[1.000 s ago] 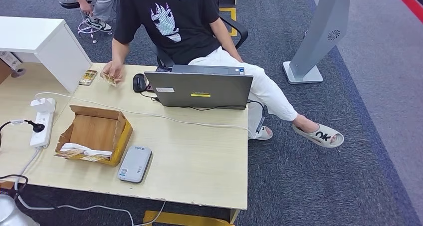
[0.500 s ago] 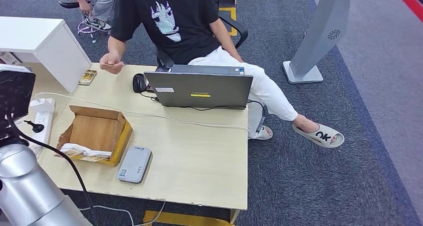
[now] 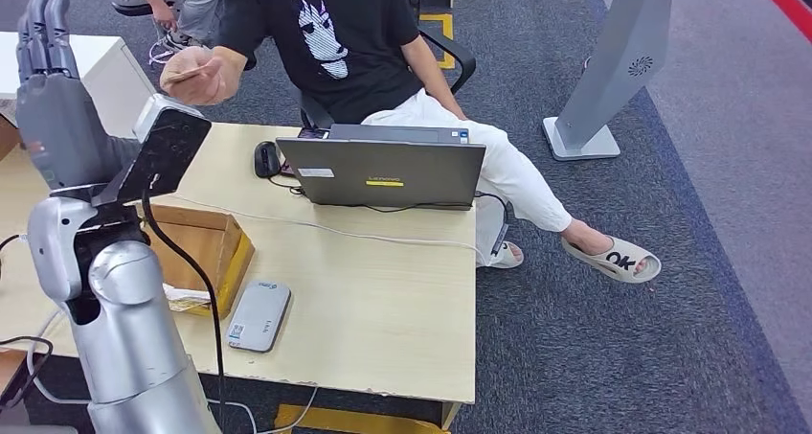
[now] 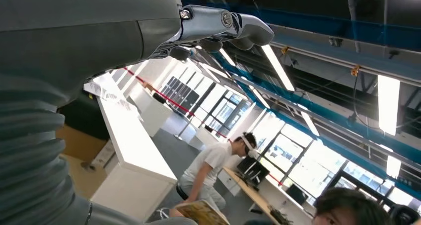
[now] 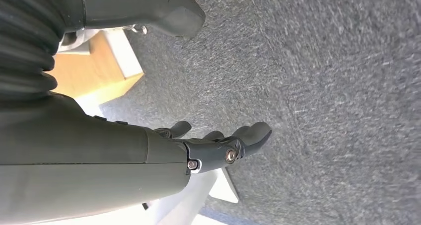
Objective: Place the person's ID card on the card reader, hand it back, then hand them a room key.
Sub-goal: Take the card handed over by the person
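Observation:
The seated person's hand (image 3: 196,78) holds a tan ID card (image 3: 188,71) up above the far left corner of the desk. My left hand (image 3: 53,94) is raised just left of it, fingers stretched upward and apart, holding nothing and a short gap away from the card. The left wrist view shows those fingers (image 4: 223,29) against the ceiling and the card (image 4: 201,212) below them. The grey card reader (image 3: 259,316) lies flat near the desk's front edge. My right hand (image 5: 218,145) hangs over grey carpet, fingers loosely apart and empty.
An open cardboard box (image 3: 215,242) with cards at its front edge (image 3: 187,300) stands beside the reader, partly behind my left arm. A laptop (image 3: 383,171), a mouse (image 3: 267,158) and a white cable (image 3: 364,231) occupy the desk's far side. A white cabinet (image 3: 110,65) stands at left.
My left arm has risen from the lower left corner to high over the desk's left side. The person's hand has lifted the card off the desk toward my raised hand.

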Motion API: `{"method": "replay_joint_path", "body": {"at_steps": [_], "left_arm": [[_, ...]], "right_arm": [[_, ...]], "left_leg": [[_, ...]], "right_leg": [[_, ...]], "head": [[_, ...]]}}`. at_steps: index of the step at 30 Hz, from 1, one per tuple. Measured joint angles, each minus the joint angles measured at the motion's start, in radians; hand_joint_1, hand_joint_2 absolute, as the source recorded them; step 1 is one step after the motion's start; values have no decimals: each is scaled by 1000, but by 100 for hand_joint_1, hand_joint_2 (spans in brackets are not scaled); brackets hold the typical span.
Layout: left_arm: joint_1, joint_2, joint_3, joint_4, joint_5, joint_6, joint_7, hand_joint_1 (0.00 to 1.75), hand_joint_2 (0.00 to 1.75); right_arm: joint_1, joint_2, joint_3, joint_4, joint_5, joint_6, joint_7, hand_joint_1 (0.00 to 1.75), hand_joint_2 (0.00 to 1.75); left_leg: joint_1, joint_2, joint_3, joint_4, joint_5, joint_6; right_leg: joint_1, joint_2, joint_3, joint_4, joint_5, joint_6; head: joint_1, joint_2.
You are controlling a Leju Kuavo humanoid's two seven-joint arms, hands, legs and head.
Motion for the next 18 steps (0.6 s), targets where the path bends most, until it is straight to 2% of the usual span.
{"method": "replay_joint_path", "body": {"at_steps": [5,13,14,15,18], "left_arm": [[10,-17,-31,30,-9,9,15,0,175],[28,-21,-61,51,-28,16,12,0,175],[33,-21,-64,52,-28,17,10,4,175],[38,-20,-67,53,-25,16,8,31,175],[54,-19,-73,55,-7,14,2,158,175]], "right_arm": [[-1,0,1,4,36,38,-50,0,175],[-2,0,-3,17,73,58,-83,0,175],[-2,0,-3,18,80,62,-88,0,175],[-2,0,-4,19,84,65,-90,0,175],[-1,0,-4,20,85,75,-89,0,175]], "left_leg": [[0,0,0,0,0,0],[0,0,0,0,0,0],[0,0,0,0,0,0],[0,0,0,0,0,0],[0,0,0,0,0,0]], "right_leg": [[0,0,0,0,0,0],[0,0,0,0,0,0],[0,0,0,0,0,0],[0,0,0,0,0,0],[0,0,0,0,0,0]], "head": [[0,0],[0,0],[0,0],[0,0],[0,0]]}}
